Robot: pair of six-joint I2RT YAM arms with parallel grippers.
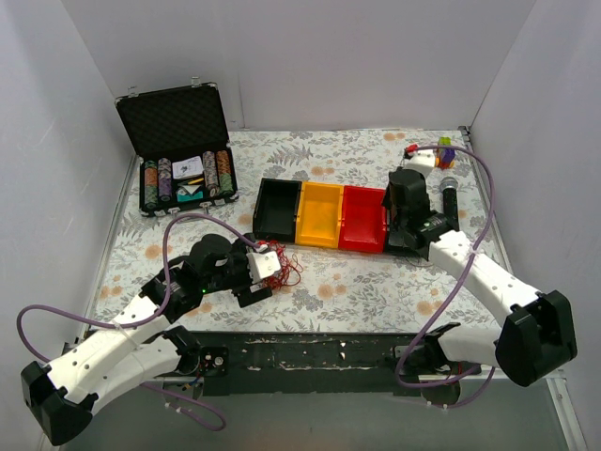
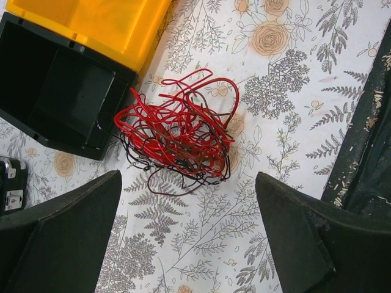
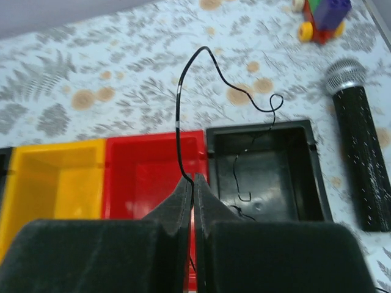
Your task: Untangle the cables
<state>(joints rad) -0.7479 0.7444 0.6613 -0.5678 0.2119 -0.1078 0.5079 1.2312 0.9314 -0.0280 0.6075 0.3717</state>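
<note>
Left wrist view: left gripper (image 2: 189, 244) with jaws spread wide and nothing between them. The cables (image 2: 177, 134) lie on the floral tablecloth (image 2: 293, 73) ahead of the gap, roughly centred between the two fingers (image 2: 61, 238) and apart from both. Bundle is a loose knot of thin red wire, with a few dark strands looping out along the edge nearest the jaws. Ahead and to the left of the jaws sits the left black bin (image 2: 55, 91), just beside the knot; whether they touch, cannot tell. Yellow bin (image 2: 91, 24) lies beyond it, butted against it. Top external view: open case of poker chips (image 1: 178, 150) far out to the left beyond this gripper. Right wrist view: right gripper (image 3: 192, 183) with jaws pressed together, pinching one dark cable (image 3: 177, 104) at the very tips. From the pinch the wire stands up ahead of the jaws, arcs over to the right and makes a small loop. It then drops into the right black bin (image 3: 269, 165), its curled end inside that bin. Red bin (image 3: 146, 177) is directly ahead of and below the closed tips, yellow bin to their left, right black bin to their right, all three side by side in a row. Microphone (image 3: 357, 159) lies on the cloth just right of that bin; small colourful toy (image 3: 321, 15) far ahead and to the right
</note>
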